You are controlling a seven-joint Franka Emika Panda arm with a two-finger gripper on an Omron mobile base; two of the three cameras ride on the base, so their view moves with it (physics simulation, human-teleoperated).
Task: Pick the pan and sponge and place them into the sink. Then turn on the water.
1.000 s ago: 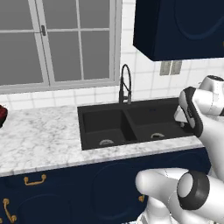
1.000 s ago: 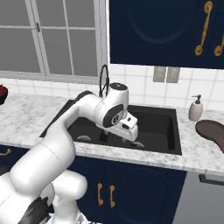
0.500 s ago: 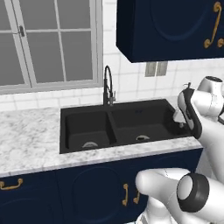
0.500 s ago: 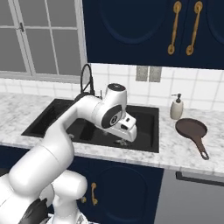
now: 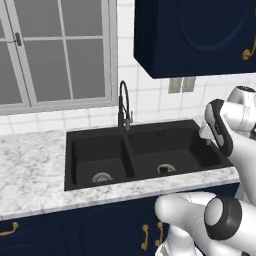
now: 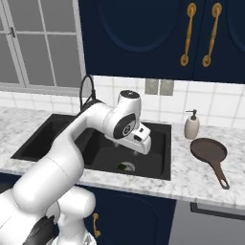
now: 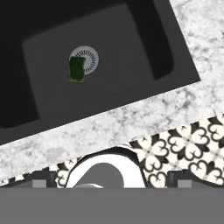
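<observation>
The black double-basin sink (image 5: 100, 150) (image 6: 158, 165) (image 7: 131, 52) is set in the marble counter. The sponge (image 7: 77, 68) (image 6: 127, 166) (image 5: 166, 169) lies dark green side up on the drain of the right basin. On the counter right of the sink rests the reddish-brown pan (image 6: 209, 150), its handle pointing toward the front edge. My gripper (image 6: 142, 146) (image 7: 110, 180) hovers above the right basin's front edge, open and empty, well left of the pan. No water shows at the black faucet (image 5: 123, 107).
A white soap dispenser (image 6: 192, 125) stands just behind the pan. Dark blue wall cabinets (image 6: 143, 38) hang above the counter. A window (image 5: 55, 50) sits behind the left basin. Patterned floor tiles (image 7: 188, 144) show below the counter edge.
The whole picture has shifted as the base drove to the right, bringing the pan fully into the right base view. The arm keeps its pose and the gripper stays open.
</observation>
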